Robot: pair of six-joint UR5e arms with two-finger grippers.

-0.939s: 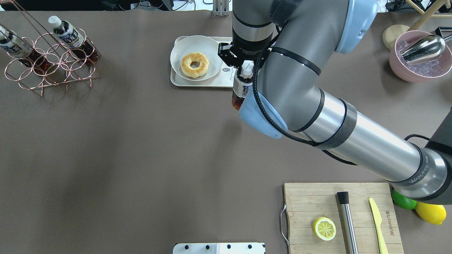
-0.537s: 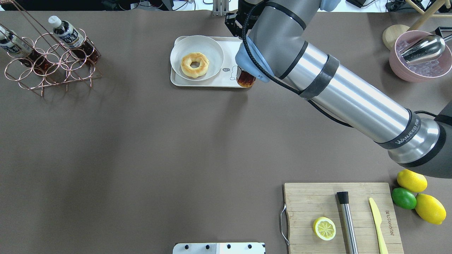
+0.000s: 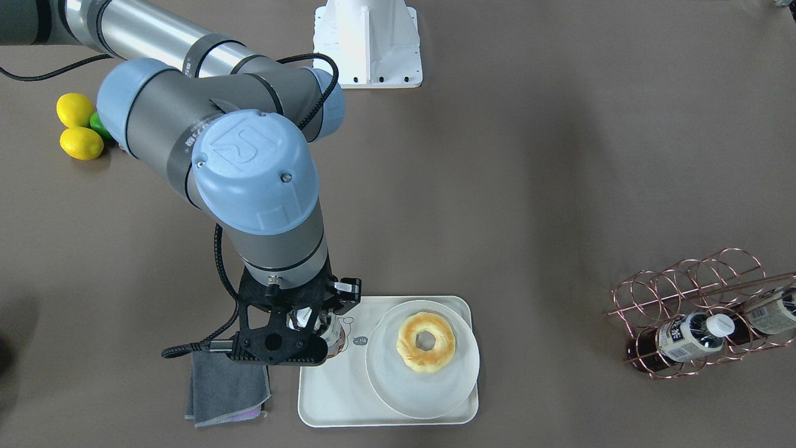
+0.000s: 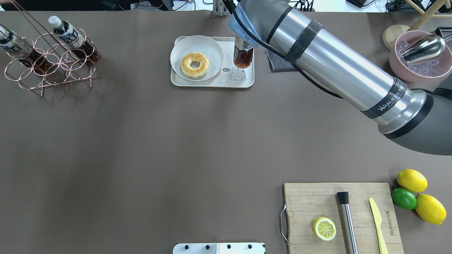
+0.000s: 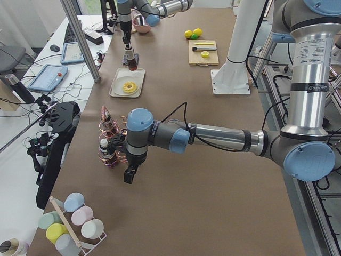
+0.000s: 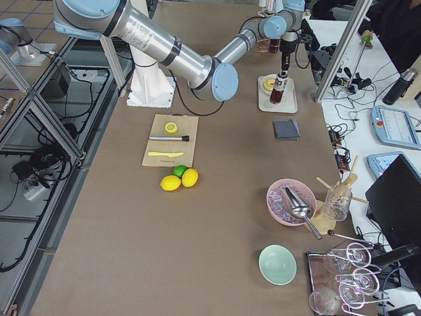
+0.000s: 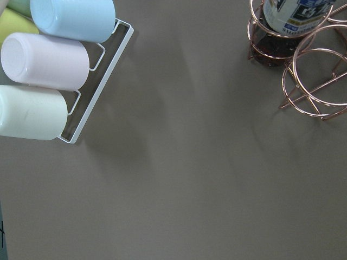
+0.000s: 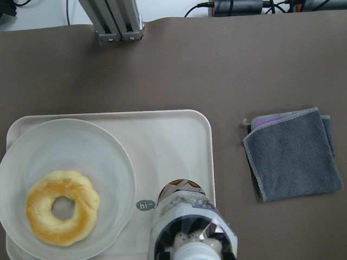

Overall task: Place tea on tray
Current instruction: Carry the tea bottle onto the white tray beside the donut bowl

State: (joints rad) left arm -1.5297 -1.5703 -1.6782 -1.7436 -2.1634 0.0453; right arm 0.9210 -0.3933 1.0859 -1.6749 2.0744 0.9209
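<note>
The tea (image 4: 243, 56) is a small bottle of reddish-brown liquid, upright over the right part of the cream tray (image 4: 212, 83), just beyond its bear drawing. My right gripper (image 3: 311, 326) is shut on the bottle's top from above. In the right wrist view the tea (image 8: 190, 227) stands beside the plate, over the tray (image 8: 179, 135). Whether its base touches the tray I cannot tell. My left gripper (image 5: 129, 174) hangs high above the table beside the copper rack, seen only from the side, so I cannot tell its state.
A white plate (image 4: 212, 47) with a doughnut (image 4: 195, 64) fills the tray's left part. A grey cloth (image 4: 279, 66) lies right of the tray. The copper rack (image 4: 53, 58) holds two more bottles at far left. A cutting board (image 4: 317, 204) and pink ice bowl (image 4: 420, 58) sit at right.
My right arm has carried the tea away from the robot, from the tray's near right corner to over its right part. The bear drawing now shows.
</note>
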